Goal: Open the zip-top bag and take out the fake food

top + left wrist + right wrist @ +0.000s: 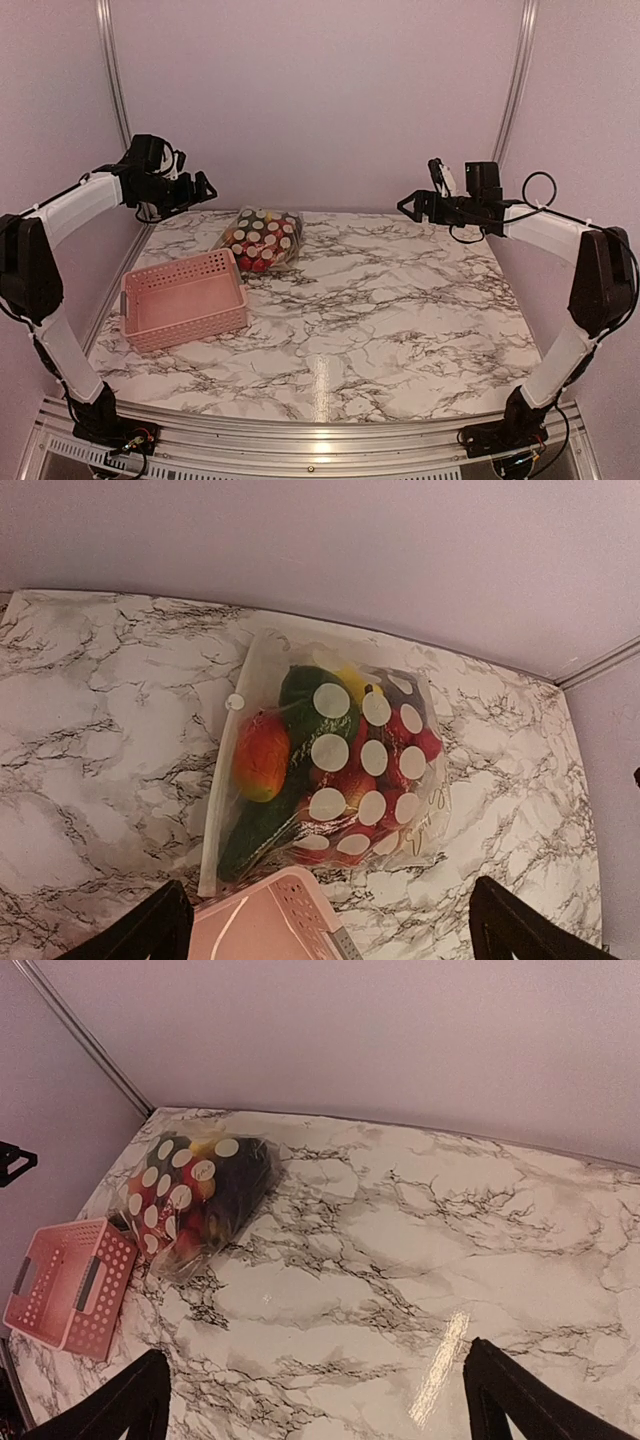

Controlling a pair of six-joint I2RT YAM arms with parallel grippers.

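- top view: the bag [262,238] lies on the desk [400,310] near the far left corner, with the toy food [256,260] all inside it. the basket [190,322], just nearer along the left edge, holds nothing. by my reading no part of the task is done yet; opening and emptying are both left.
- top view: the left arm [75,205] rises over the left edge and the right arm [545,228] over the right edge. the left fingers [205,186] and right fingers [404,205] hang high, pointing inward, well apart from the bag.
- left wrist view: looking down on the bag, the zip strip with its slider [235,702] looks shut. a basket corner sits right at the bag's edge; i cannot tell if they touch. the left fingers are spread wide, holding nothing.
- right wrist view: the bag shows across the desk, by the far left corner. the right fingers are spread wide, with nothing between them.
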